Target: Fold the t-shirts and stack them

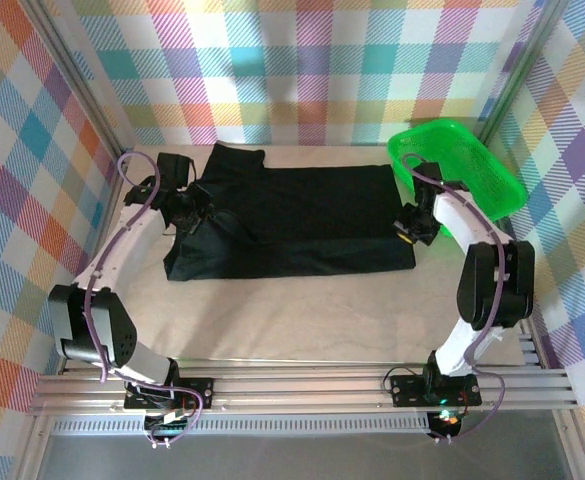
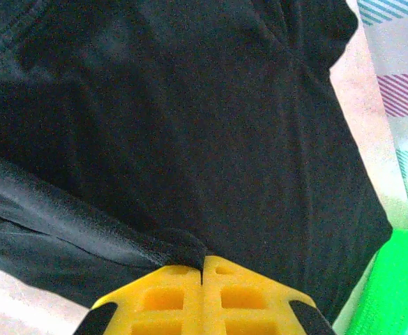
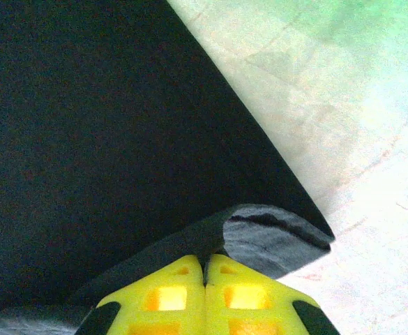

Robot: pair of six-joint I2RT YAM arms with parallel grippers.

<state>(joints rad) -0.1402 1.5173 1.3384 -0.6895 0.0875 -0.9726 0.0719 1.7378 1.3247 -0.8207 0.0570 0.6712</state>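
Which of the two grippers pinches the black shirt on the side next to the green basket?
The right gripper, shut on the t-shirt edge beside the basket; the left gripper holds the opposite edge.

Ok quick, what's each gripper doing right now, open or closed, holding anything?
Left gripper: closed, pinching a fold of the black t-shirt.
Right gripper: closed, pinching the t-shirt's turned-up corner.

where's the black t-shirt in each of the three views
Top external: t-shirt lies spread on the far half of the table, between the two arms.
Left wrist: t-shirt covers the left and centre, a fold pinched in the left hand.
Right wrist: t-shirt covers the left, its edge pinched in the right hand.
Shared landmark: the pale table, seen right of the cloth in both wrist views.
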